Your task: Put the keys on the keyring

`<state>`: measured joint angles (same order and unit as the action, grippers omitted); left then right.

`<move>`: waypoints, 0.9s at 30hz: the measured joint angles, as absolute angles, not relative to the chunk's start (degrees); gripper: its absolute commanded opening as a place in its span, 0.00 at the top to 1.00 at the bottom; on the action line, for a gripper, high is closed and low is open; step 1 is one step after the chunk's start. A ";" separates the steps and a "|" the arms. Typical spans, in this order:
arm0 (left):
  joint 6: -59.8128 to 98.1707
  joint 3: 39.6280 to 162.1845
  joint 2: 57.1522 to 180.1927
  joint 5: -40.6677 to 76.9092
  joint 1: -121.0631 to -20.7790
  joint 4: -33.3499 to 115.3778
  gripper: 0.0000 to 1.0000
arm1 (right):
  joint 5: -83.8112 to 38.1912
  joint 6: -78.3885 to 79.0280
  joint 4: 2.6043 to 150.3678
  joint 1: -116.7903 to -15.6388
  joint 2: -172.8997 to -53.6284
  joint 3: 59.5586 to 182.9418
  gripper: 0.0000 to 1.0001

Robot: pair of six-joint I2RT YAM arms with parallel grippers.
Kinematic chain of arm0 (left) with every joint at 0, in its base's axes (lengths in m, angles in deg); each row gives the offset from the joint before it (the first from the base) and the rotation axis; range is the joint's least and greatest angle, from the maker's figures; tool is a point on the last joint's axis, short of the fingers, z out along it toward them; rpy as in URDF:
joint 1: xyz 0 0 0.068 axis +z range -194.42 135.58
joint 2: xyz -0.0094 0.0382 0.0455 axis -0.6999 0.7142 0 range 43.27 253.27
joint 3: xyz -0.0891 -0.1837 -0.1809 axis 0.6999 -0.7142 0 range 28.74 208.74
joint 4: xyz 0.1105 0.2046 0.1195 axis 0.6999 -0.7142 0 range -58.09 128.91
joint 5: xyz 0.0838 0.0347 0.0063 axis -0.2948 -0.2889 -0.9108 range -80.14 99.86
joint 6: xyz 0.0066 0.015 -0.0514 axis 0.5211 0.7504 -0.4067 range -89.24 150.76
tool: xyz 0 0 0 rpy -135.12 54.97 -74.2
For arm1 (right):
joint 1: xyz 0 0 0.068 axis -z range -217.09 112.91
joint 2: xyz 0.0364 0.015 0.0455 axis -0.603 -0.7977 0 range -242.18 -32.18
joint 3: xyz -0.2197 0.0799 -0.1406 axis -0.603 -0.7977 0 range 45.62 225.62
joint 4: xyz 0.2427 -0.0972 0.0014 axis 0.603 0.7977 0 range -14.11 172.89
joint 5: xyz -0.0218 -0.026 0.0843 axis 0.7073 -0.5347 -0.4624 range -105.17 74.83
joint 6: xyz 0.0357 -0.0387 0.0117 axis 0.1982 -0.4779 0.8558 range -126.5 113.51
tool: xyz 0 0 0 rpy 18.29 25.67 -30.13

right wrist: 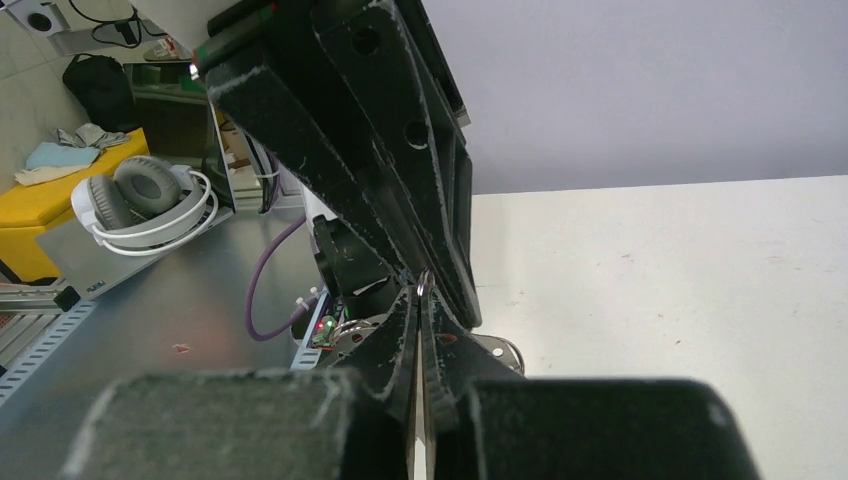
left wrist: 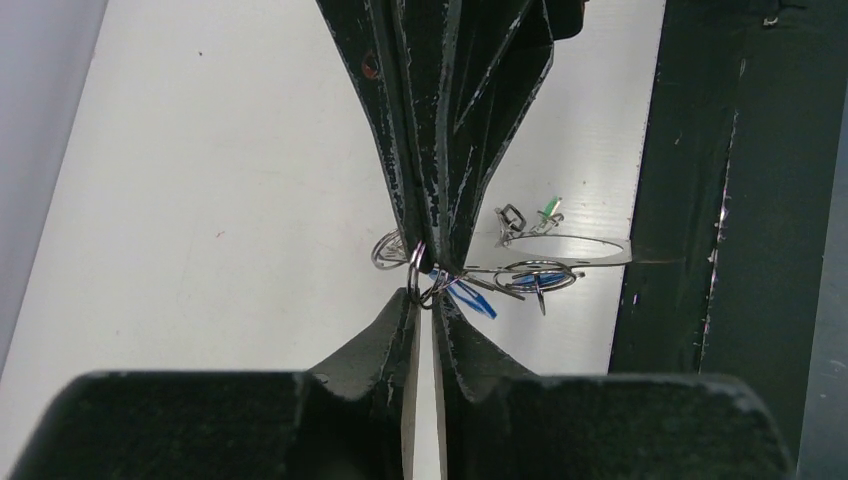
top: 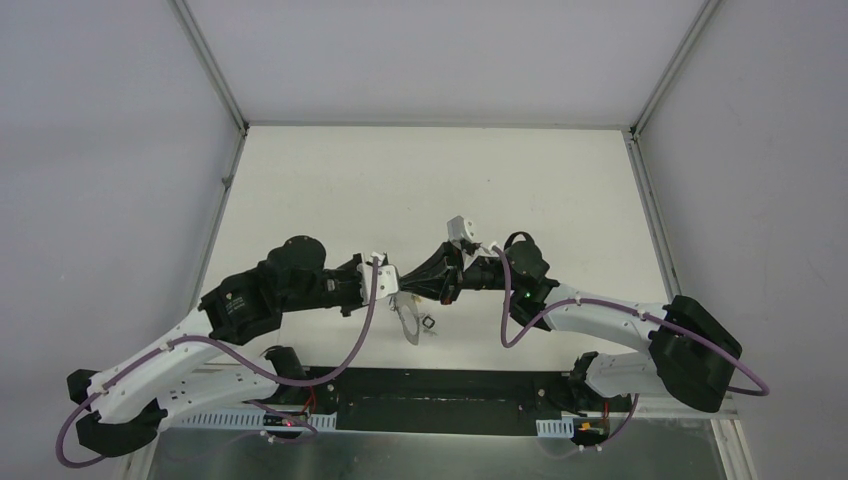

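Observation:
My two grippers meet tip to tip above the near middle of the table. The left gripper [top: 396, 285] [left wrist: 425, 296] is shut, its fingertips pinching a small silver split ring [left wrist: 417, 272]. From the opposite side the right gripper [top: 412, 285] [right wrist: 422, 291] is shut on the same small ring [right wrist: 424, 282]. Just beyond the tips hangs a blue key [left wrist: 472, 298]. Behind it the keyring [left wrist: 600, 250] [top: 410, 322] shows as a pale thin loop carrying more small rings [left wrist: 541, 275], a clip [left wrist: 510, 218] and a green key [left wrist: 549, 208]. Any other keys are hidden.
A black rail [top: 430, 385] [left wrist: 740, 200] runs along the table's near edge, close to the keyring. Grey walls close the table on the left, right and back. Off the table, the right wrist view shows white headphones [right wrist: 150, 200] on a metal shelf.

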<state>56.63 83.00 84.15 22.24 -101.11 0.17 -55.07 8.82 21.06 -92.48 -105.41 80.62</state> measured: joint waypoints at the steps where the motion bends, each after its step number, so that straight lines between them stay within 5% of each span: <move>1: 56.95 83.26 84.61 22.35 -101.11 -0.09 0.78 | -55.00 8.82 21.06 -92.46 -105.41 80.62 1.00; 5: 57.48 83.57 85.31 22.39 -101.11 -0.81 0.61 | -54.98 8.82 21.06 -92.48 -105.41 80.62 1.00; 8: 57.39 83.57 84.41 22.37 -101.11 -1.32 0.58 | -54.98 8.82 21.04 -92.48 -105.41 80.62 1.00; 27: 55.34 82.14 78.49 24.30 -101.11 4.26 0.69 | -54.96 8.84 20.93 -92.48 -105.41 80.62 1.00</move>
<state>55.34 82.14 78.49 24.30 -101.11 4.26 -54.96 8.84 20.93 -92.48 -105.41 80.62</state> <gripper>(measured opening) 0.357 0.007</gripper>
